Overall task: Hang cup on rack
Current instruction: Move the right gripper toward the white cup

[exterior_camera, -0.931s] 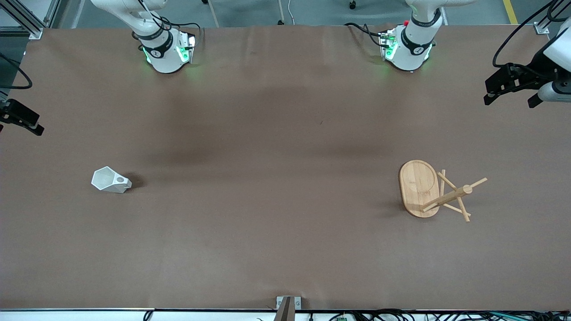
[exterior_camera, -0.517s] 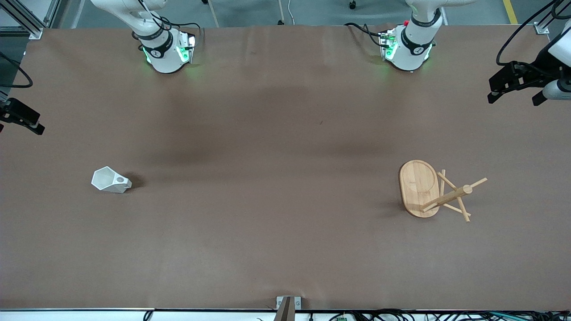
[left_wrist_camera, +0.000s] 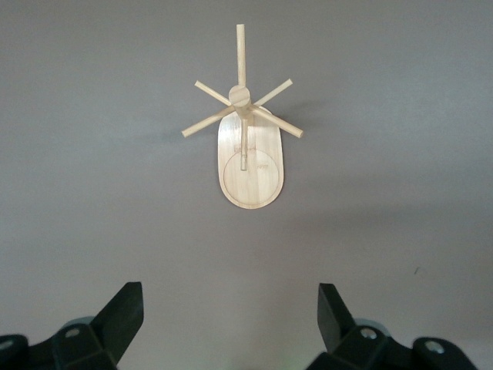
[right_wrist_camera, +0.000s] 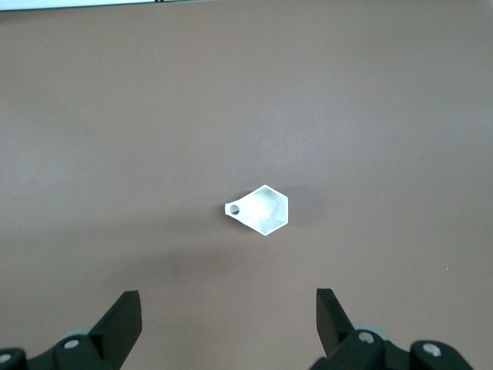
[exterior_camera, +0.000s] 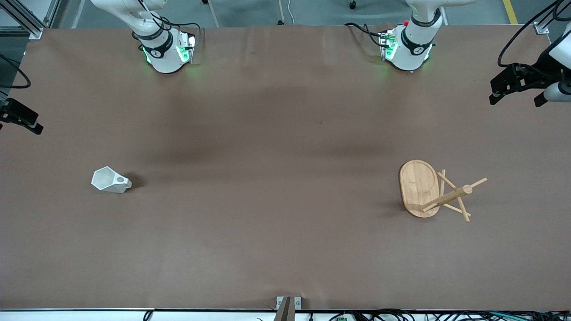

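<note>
The white faceted cup (exterior_camera: 110, 180) sits on the table toward the right arm's end, its hexagonal mouth and holed tab handle showing; it also shows in the right wrist view (right_wrist_camera: 262, 209). The bamboo rack (exterior_camera: 419, 187) stands toward the left arm's end, with post and pegs rising from its oval base; it also shows in the left wrist view (left_wrist_camera: 251, 171). My right gripper (right_wrist_camera: 229, 304) is open and empty, high over the table, well clear of the cup. My left gripper (left_wrist_camera: 229, 301) is open and empty, high above, well clear of the rack.
Brown table cover (exterior_camera: 285, 156) all round. The arm bases (exterior_camera: 165, 53) (exterior_camera: 408, 49) stand along the table edge farthest from the front camera. A small metal bracket (exterior_camera: 287, 305) sits at the nearest edge. The arms' wrists show at the front view's side edges (exterior_camera: 517, 80) (exterior_camera: 20, 117).
The left arm's wrist has shifted a little toward the left arm's end of the table. The cup, the rack and the right arm have not visibly moved.
</note>
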